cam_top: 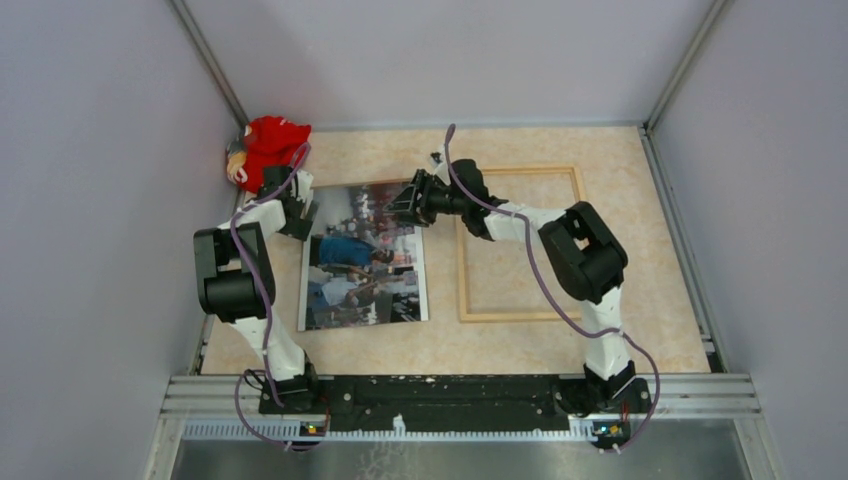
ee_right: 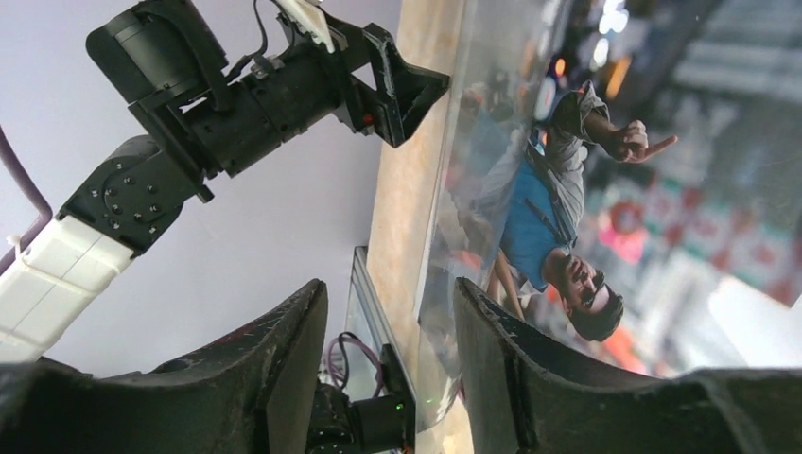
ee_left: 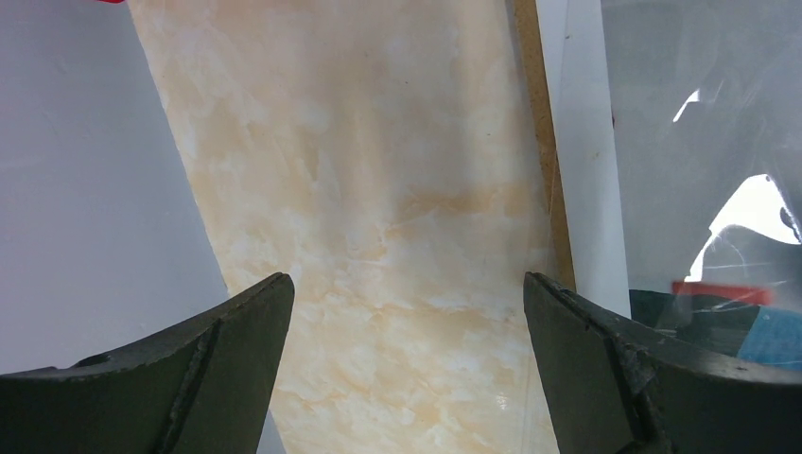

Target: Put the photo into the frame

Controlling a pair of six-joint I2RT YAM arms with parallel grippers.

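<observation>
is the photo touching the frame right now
Apart. The top view shows a strip of bare table running between the photo and the near side rail of the frame.

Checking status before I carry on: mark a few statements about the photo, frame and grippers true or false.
The photo lies inside the frame. False: it lies on the table, left of the frame.
The left gripper is open. True.
The photo lies picture side up. True.
The red toy sits on the frame. False: it is in the far left corner.
The right gripper is over the frame's near rail. False: it is at the photo's far right corner.
</observation>
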